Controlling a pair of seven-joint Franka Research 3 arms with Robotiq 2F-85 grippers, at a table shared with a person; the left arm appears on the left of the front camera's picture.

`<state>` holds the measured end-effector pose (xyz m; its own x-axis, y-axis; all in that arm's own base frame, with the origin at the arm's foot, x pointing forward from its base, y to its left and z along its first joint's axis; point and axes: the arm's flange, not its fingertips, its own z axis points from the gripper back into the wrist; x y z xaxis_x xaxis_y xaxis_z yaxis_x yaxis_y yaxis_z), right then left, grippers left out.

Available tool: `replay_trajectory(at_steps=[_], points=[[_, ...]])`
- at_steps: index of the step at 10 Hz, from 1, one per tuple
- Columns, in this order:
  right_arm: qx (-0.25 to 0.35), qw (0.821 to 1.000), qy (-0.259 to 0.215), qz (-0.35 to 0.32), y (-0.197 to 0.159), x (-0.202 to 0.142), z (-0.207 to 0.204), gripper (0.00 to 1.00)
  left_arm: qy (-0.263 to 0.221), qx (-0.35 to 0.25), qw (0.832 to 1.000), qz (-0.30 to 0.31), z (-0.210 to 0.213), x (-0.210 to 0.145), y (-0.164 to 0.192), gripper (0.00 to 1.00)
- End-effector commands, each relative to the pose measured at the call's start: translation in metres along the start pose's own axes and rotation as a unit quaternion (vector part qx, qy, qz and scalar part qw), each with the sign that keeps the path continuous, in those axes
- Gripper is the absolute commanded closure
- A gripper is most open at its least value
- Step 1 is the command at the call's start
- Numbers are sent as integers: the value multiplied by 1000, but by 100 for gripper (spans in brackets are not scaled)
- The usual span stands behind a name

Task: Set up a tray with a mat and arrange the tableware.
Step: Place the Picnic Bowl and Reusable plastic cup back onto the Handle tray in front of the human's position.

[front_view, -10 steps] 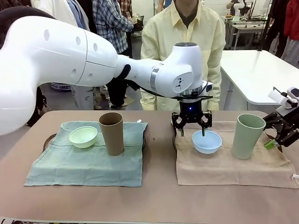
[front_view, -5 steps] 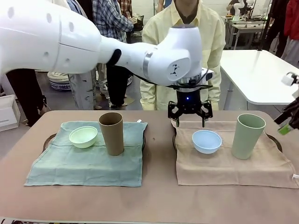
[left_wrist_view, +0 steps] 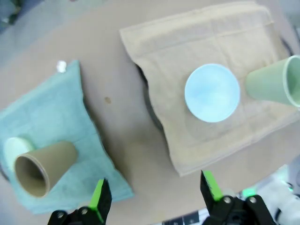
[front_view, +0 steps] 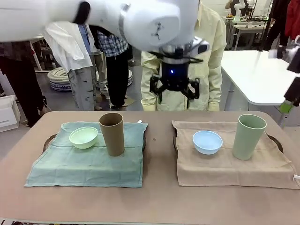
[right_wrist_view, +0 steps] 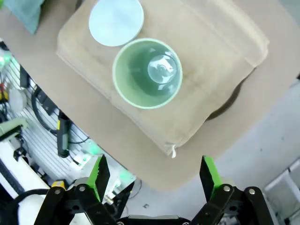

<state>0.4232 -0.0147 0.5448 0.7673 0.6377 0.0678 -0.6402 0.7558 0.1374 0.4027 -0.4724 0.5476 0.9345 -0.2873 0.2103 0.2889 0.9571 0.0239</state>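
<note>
On the left, a teal mat (front_view: pixel 84 164) covers a tray (front_view: pixel 48 140) and carries a mint green bowl (front_view: pixel 83 137) and an upright brown cup (front_view: pixel 111 133). A beige mat (front_view: pixel 225 164) on the right covers a second tray (front_view: pixel 277 140). It holds a light blue bowl (front_view: pixel 207 141) and a pale green cup (front_view: pixel 248 136). My left gripper (front_view: pixel 173 97) hangs open and empty high above the table's far middle. From its wrist I look down on the blue bowl (left_wrist_view: pixel 212 93) and the brown cup (left_wrist_view: pixel 42 171). My right gripper (right_wrist_view: pixel 153 180) is open and empty, high up to the right of the pale green cup (right_wrist_view: pixel 146 72).
A person in a pale yellow shirt (front_view: pixel 211 42) stands at the far side of the table. A white table (front_view: pixel 253 70) sits behind on the right. Bare brown tabletop (front_view: pixel 159 159) runs between the two mats and along the front edge.
My left gripper has let its fingers spread fully and risen from just above the blue bowl, drifting left. The right gripper has lifted away at the right edge. The tableware has not moved.
</note>
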Motion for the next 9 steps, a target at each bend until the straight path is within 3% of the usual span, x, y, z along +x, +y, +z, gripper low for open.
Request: replay_trajectory(at_steps=[1, 3, 4, 9], points=[[-50, 996, 52, -48, 29, 9, 32, 0, -22, 21, 1000, 4, 29, -13, 18, 0], [-102, 990, 48, -84, 48, 15, 47, 0, -26, 24, 998, 46, 51, -14, 32, 0], [-58, 997, 28, -46, 36, 10, 39, 0, -16, 13, 1000, 10, 41, -8, 18, 0], [-58, 997, 28, -46, 36, 10, 39, 0, -16, 13, 1000, 10, 41, -8, 18, 0]])
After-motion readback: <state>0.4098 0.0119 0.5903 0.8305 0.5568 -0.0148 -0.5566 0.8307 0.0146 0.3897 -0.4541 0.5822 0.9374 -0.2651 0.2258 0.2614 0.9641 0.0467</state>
